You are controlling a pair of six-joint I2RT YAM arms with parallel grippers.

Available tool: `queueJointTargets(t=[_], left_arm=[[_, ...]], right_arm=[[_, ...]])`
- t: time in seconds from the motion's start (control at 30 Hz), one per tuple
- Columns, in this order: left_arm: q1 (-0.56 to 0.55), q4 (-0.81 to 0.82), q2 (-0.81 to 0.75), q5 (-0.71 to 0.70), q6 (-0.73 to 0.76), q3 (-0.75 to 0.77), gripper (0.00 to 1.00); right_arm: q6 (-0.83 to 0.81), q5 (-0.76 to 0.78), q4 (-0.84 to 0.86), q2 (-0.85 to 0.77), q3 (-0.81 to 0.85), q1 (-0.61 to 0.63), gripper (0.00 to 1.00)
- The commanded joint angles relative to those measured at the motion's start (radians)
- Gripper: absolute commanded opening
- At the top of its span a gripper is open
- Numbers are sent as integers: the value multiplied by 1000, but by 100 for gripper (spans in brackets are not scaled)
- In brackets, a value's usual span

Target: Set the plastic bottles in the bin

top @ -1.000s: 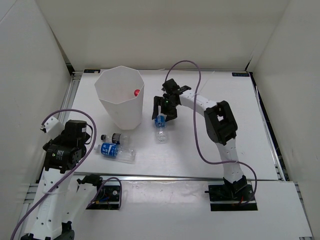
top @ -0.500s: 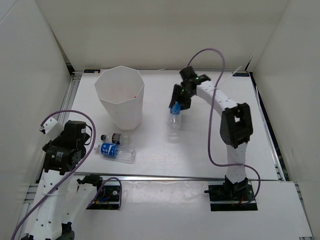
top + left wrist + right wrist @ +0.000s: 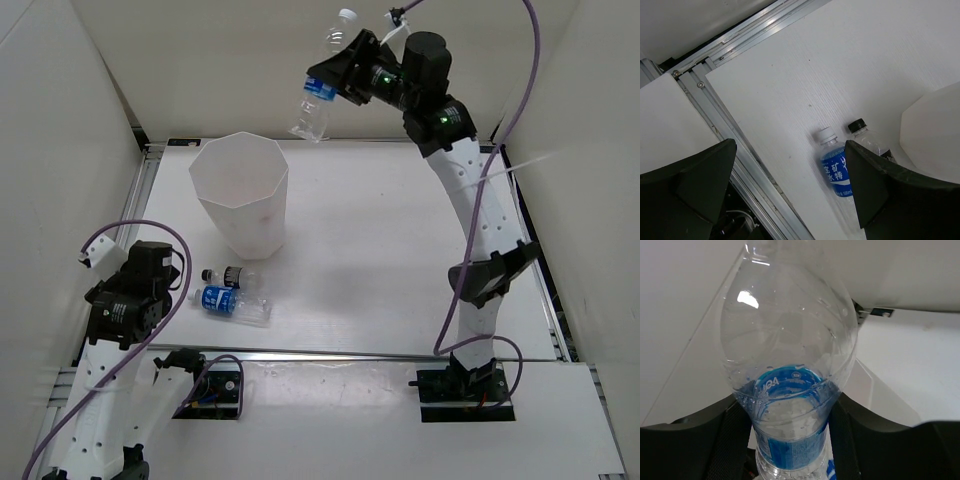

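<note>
Right gripper, clamped on a blue-labelled bottle, is lifting it off the table toward the bin; left gripper is waiting, jaws apart.

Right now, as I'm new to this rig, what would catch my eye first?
The right gripper, high at the far side, is shut on a clear blue-labelled plastic bottle, tilted in the air, higher than the tall white faceted plastic bin. Two more clear bottles, one blue-labelled with a white cap, one dark-labelled with a black cap, lie on the table by the bin's foot.
</note>
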Motion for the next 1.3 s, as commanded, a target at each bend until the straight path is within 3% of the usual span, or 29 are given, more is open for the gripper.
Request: queueJointTargets(t=[0.0,0.47,0.57,0.6,0.7,0.97,1.13,1.27], left_arm=[[5,-1,8,-7,8,-4,100],[5,-10,-14,-7,-6,-4,100],[5,-22,-32,-27,-26,-4,100],[5,-22,-32,-27,-35,-4,100],[5,-45,-52,-41,-59,-4,100],[5,-67,-63,-69,-99,6,100],[5,-26,-54,-58,-80,6,100],[5,-6,-17,-6,-232,-16,100]], right_arm=[[66,-61,136,114,51,50,21],[33,28,282,239,74,194,31],[-4,49,273,249,74,214,55],[-15,49,255,249,62,214,75],[-53,81,194,226,62,214,99],[-148,130,37,98,5,205,100],[-222,213,-21,-50,-119,205,100],[-240,252,-78,-145,-205,196,100]])
